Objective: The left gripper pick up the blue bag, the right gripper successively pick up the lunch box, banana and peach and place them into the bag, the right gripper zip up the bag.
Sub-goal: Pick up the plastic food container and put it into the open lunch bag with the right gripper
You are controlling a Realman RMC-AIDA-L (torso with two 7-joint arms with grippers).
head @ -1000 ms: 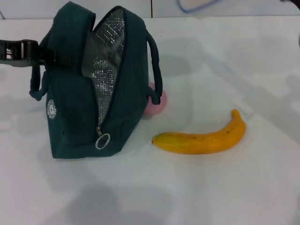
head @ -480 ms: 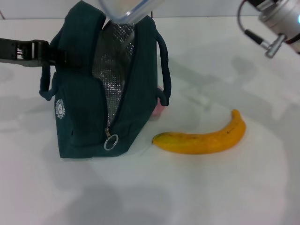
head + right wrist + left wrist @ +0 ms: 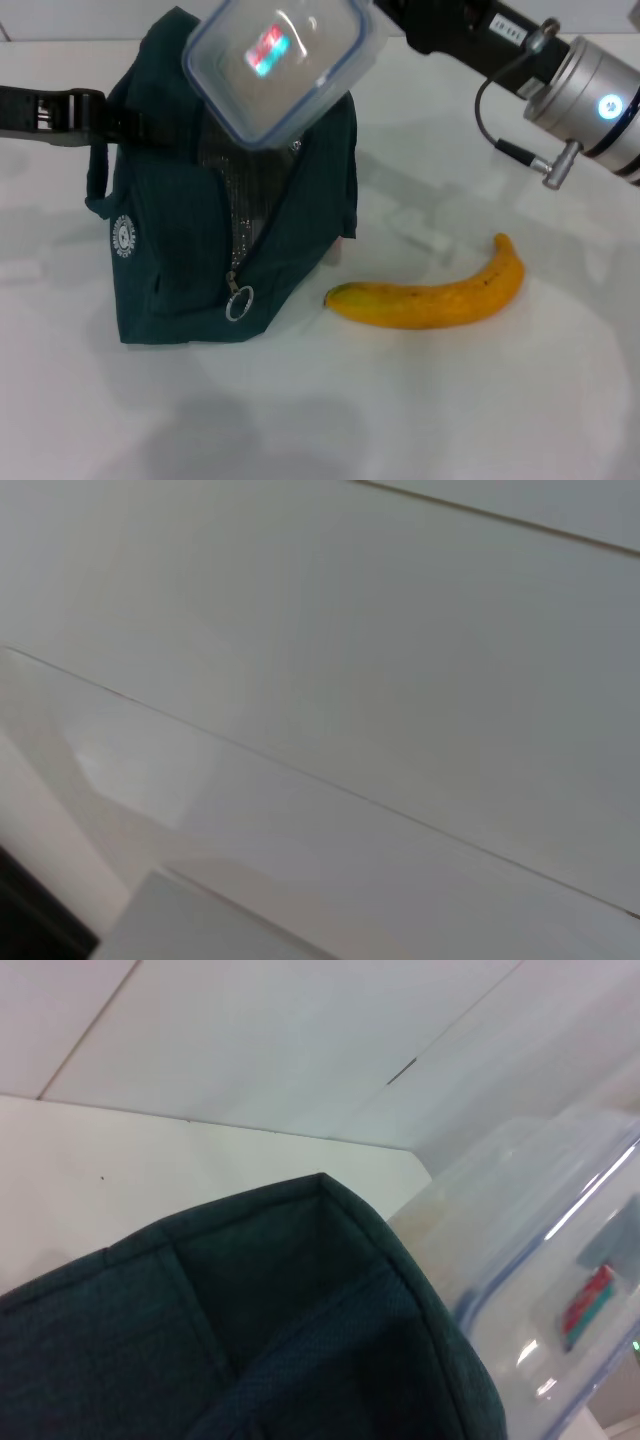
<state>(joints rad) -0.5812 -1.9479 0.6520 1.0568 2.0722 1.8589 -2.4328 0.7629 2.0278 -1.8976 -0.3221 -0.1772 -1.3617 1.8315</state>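
Head view: the clear, round-cornered lunch box (image 3: pixel 277 65) hangs tilted over the blue bag (image 3: pixel 190 250), carried by the right gripper (image 3: pixel 385 12), its grip hidden. The left gripper (image 3: pixel 95 112) clamps the fabric bag's side. The curved banana (image 3: pixel 430 295) lies lengthwise across the worktop (image 3: pixel 450 400), below the right gripper. Left wrist view: bag rim (image 3: pixel 300 1290) beside the box's plastic (image 3: pixel 560 1260).

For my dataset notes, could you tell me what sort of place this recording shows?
Probably a lab or test bench, not a home: a plain white table against a bare pale wall, with only staged props, a bag, a lunch box and a banana.
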